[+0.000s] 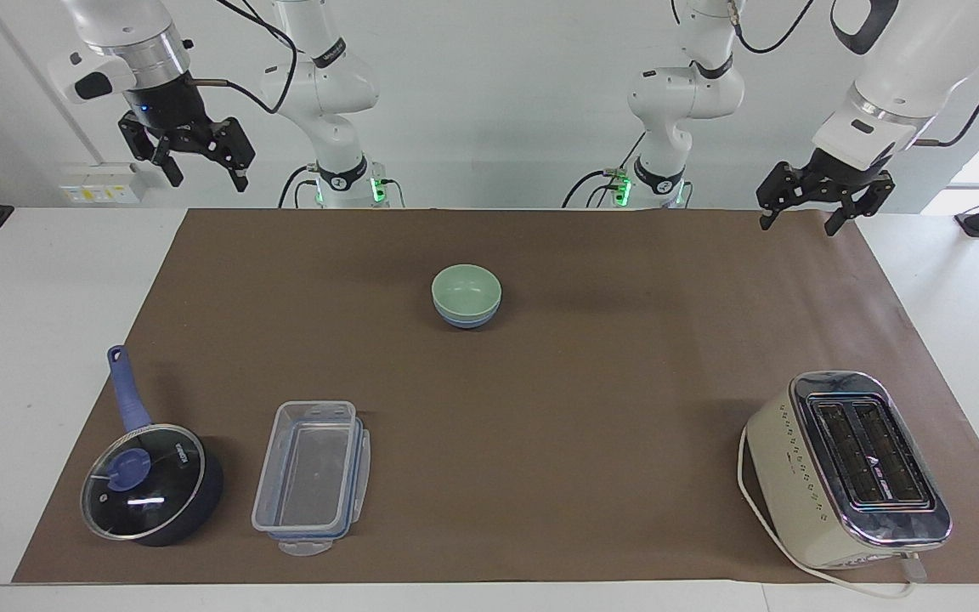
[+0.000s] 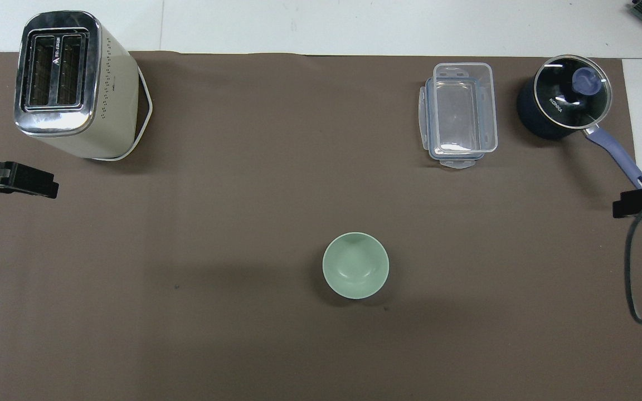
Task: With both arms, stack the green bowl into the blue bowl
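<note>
The green bowl (image 1: 466,287) sits nested inside the blue bowl (image 1: 466,320) on the brown mat, midway between the two arms' ends. From overhead only the green bowl (image 2: 355,265) shows and the blue one is hidden under it. My right gripper (image 1: 207,178) hangs open and holds nothing, high over the mat's corner at the right arm's end. At the left arm's end my left gripper (image 1: 800,225) waits over the mat's corner, also open with nothing between its fingers. Both grippers are well apart from the bowls.
A cream toaster (image 1: 846,467) stands farther from the robots at the left arm's end. A clear lidded container (image 1: 311,467) and a dark blue glass-lidded saucepan (image 1: 149,484) lie farther out at the right arm's end. White tabletop borders the mat (image 1: 625,382).
</note>
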